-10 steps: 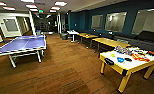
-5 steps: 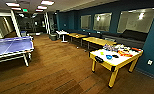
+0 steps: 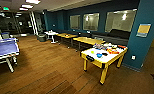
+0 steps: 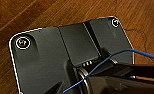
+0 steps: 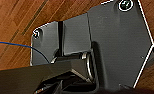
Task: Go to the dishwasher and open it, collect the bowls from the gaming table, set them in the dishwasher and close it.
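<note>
- At the left edge of the head view, a blue table-tennis table (image 3: 4, 48) is seen, well apart from the task's things.
- Across the middle, a wooden floor (image 3: 50, 67) is left bare as a driving path.
- Right of centre, the gaming table (image 3: 93, 59) is seen, white-topped with yellow legs; a green bowl (image 3: 92, 52) and a blue bowl (image 3: 99, 55) sit on it among clutter, presumably awaiting collection.
- Whether either gripper is spread or closed cannot be told.
</note>
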